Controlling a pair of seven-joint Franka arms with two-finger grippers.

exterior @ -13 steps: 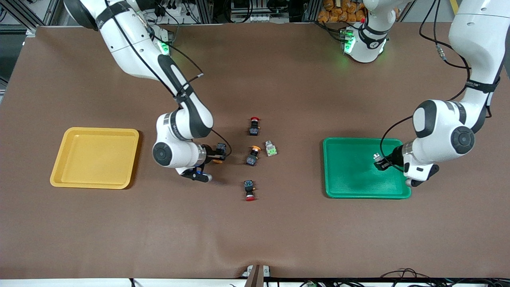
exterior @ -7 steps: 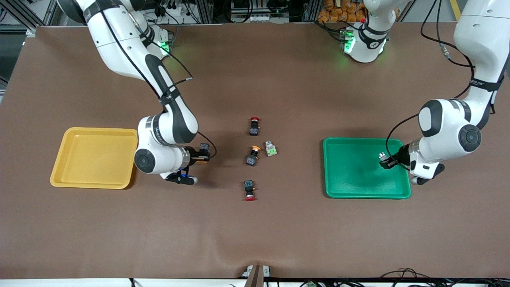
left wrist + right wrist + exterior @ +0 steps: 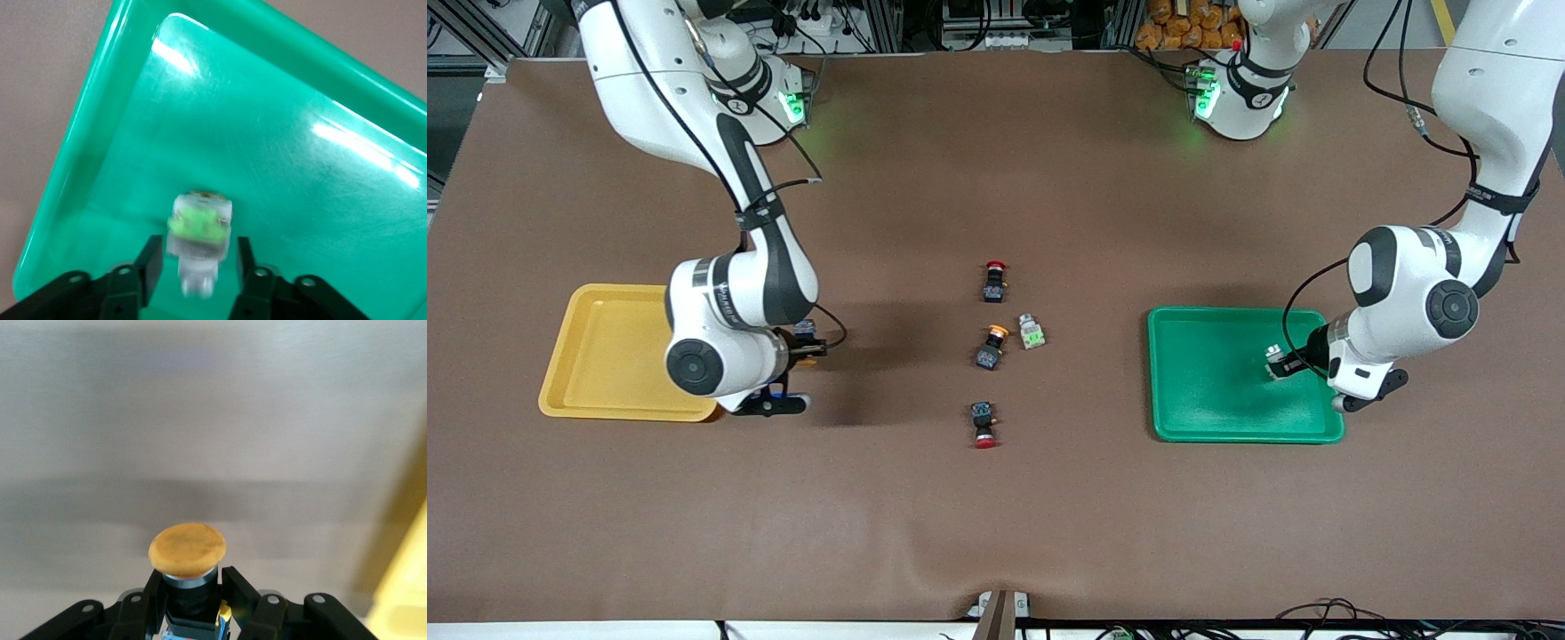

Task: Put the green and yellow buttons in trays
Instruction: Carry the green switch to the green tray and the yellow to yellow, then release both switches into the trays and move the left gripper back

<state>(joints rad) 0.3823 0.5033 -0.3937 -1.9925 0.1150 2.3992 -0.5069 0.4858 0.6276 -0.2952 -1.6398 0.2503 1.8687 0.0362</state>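
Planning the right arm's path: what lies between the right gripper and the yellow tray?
Nothing: in the front view only bare table mat separates the right gripper, shut on a yellow button, from the yellow tray.

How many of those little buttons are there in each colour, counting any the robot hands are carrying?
Green buttons: 2, one on the table, one between the left gripper's fingers
Yellow buttons: 2, one on the table, one in the right gripper
Red buttons: 2
Total: 6

Two red-capped black buttons lie on the brown counter (image 3: 1049,516): one (image 3: 994,281) farther from the front camera, the other (image 3: 983,423) nearer, both near the counter's middle, well apart.
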